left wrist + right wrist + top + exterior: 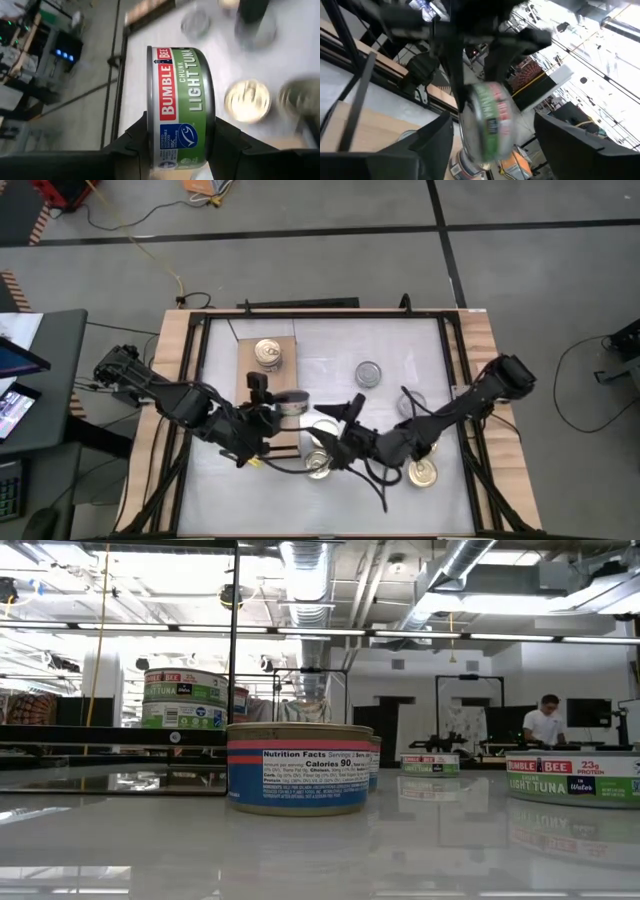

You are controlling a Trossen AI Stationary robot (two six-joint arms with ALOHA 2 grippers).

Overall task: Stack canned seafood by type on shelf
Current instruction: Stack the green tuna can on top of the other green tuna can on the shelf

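At the tan wooden shelf's (248, 360) near edge, the left pincer (181, 150) clamps a green-labelled round tin (181, 107) on edge, flat faces sideways; the right pincer (333, 423) gapes wide beside it.

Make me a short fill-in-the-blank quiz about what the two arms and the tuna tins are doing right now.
1. The left gripper is shut on a Bumble Bee tin whose label says chunk light ____.
2. The right gripper has its fingers ____, with nothing between them.
3. On the shelf, far from the grippers, lies a tin with a ____ top.
4. In the low view a ____ shows in the room behind the table.

Missing words: tuna; open; gold; person
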